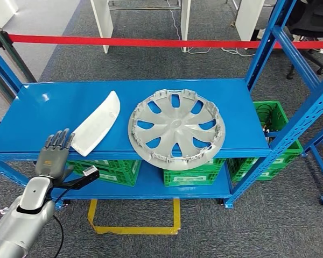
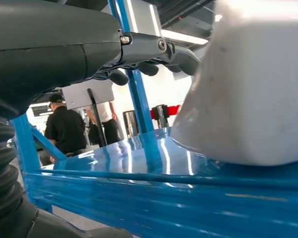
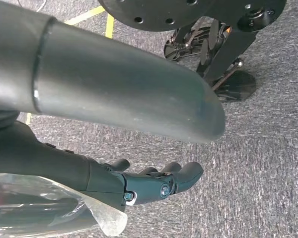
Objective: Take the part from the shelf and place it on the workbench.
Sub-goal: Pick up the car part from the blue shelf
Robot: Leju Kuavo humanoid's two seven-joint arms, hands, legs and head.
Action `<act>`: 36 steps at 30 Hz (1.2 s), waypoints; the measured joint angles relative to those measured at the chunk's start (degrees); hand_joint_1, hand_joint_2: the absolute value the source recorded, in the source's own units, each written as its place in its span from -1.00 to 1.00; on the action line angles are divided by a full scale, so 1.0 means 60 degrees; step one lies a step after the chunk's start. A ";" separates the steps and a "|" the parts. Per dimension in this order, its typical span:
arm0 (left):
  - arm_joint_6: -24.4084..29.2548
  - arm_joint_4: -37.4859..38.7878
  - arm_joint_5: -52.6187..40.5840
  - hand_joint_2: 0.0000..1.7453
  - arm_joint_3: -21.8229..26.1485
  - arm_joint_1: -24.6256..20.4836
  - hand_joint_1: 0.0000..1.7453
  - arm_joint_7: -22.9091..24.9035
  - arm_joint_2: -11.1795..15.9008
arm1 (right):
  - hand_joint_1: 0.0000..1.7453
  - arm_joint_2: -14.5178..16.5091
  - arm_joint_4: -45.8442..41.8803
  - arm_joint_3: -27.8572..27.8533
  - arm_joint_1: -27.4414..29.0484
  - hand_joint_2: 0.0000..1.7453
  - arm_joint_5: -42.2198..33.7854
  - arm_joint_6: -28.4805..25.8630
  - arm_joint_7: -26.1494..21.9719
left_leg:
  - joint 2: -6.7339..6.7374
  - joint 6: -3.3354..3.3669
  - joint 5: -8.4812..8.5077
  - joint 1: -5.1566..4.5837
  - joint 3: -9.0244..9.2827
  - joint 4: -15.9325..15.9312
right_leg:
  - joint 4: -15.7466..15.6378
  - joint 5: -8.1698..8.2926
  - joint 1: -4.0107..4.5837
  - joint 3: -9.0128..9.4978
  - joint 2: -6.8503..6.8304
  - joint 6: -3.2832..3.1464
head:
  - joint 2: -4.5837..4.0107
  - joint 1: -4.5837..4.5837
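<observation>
The left hand [image 1: 54, 153], fingers spread and empty, hovered just beside the white part [image 1: 97, 124] on the shelf [image 1: 37, 110]; the right hand [image 3: 155, 181] hung empty.

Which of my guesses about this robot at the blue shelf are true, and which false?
1. The left hand already grips the white part. False: its fingers reach the part's near end but hold nothing.
2. A silver wheel cover lies flat on the blue shelf. True.
3. The white part rests on top of the wheel cover. False: it lies beside it, apart.
4. Green crates sit on the lower level. True.
5. The right hand holds nothing, above the carpet. True.
</observation>
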 joint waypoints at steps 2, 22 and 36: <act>0.0006 0.0029 -0.0028 1.00 -0.0079 -0.0024 -1.00 -0.0032 0.0001 | -1.00 -0.0024 0.0043 0.0000 -0.0001 -1.00 0.0059 -0.0046 -0.0023 | 0.0000 0.0000 0.0000 0.0000 0.0000 0.0000 | 0.0000 0.0000 0.0000 0.0000 0.0000 0.0000 | 0.0000 0.0000; -0.0066 0.0081 -0.0303 1.00 -0.0976 -0.0293 -1.00 -0.0178 -0.0012 | -1.00 -0.0191 0.0474 0.0000 -0.0014 -1.00 0.0204 -0.0272 -0.0071 | 0.0000 0.0000 0.0000 0.0000 0.0000 0.0001 | 0.0000 0.0000 0.0000 0.0000 0.0000 0.0000 | 0.0000 0.0000; -0.0196 0.0261 -0.0175 1.00 -0.1280 -0.0394 1.00 -0.0143 -0.0034 | -1.00 -0.0242 0.0655 0.0000 -0.0027 -1.00 0.0260 -0.0406 -0.0137 | 0.0000 0.0000 0.0000 0.0000 -0.0002 0.0001 | 0.0000 0.0000 -0.0001 0.0000 -0.0001 0.0000 | 0.0000 0.0002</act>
